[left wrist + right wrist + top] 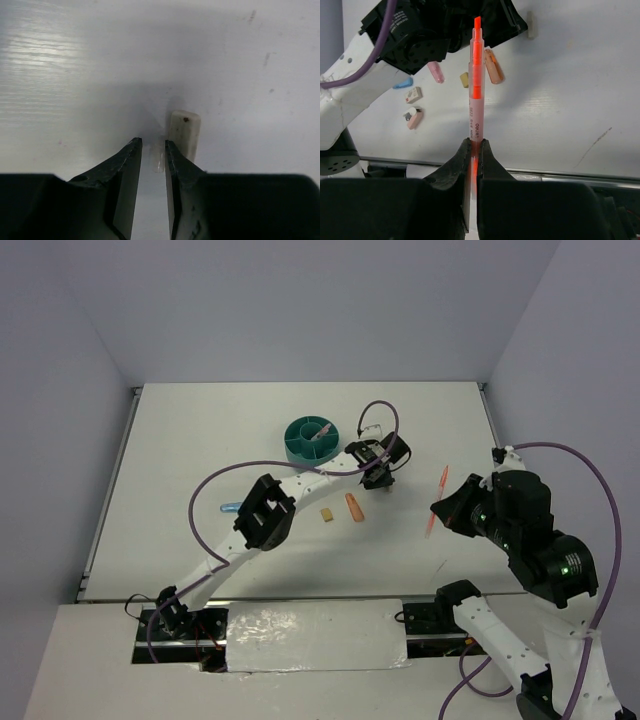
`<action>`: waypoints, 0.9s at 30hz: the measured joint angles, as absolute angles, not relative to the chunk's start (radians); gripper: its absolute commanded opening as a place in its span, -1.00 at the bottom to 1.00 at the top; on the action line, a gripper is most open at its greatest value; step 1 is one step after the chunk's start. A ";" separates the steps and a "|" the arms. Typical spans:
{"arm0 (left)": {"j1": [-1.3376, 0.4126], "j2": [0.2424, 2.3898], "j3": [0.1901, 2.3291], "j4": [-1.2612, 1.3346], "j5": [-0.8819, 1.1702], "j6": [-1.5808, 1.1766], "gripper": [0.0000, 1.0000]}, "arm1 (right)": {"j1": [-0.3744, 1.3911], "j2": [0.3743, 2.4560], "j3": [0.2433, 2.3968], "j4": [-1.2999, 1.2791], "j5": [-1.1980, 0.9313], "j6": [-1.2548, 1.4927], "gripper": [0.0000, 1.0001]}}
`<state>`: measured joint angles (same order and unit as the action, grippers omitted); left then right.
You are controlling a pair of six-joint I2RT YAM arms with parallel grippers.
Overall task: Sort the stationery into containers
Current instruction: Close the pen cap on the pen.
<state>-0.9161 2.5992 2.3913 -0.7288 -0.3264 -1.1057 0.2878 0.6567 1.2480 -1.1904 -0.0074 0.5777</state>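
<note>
White table (200, 440): right hand (475, 143) pinches orange-tipped pen (476, 90), perhaps marked "deli"; left hand (153, 142) slightly spread.

The pen (475, 95) is translucent glossy plastic; the table (560, 100) is smooth, faintly scuffed white.

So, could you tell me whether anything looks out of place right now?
Yes: the cream block lies just outside the left gripper, alongside rather than between its nearly closed jaws, so this grasp looks likely to miss it.
</note>
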 measured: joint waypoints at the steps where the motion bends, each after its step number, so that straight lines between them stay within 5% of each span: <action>1: -0.916 2.600 2.392 -0.745 -0.337 -1.104 -0.25 | 0.288 0.658 1.252 -1.191 -0.011 0.577 -1.00; 8: -0.928 2.601 2.391 -0.749 -0.361 -1.098 -0.06 | 0.288 0.661 1.277 -1.190 -0.021 0.567 -1.00; 27: -0.955 2.600 2.384 -0.782 -0.411 -1.068 -0.34 | 0.288 0.665 1.279 -1.190 -0.035 0.556 -1.00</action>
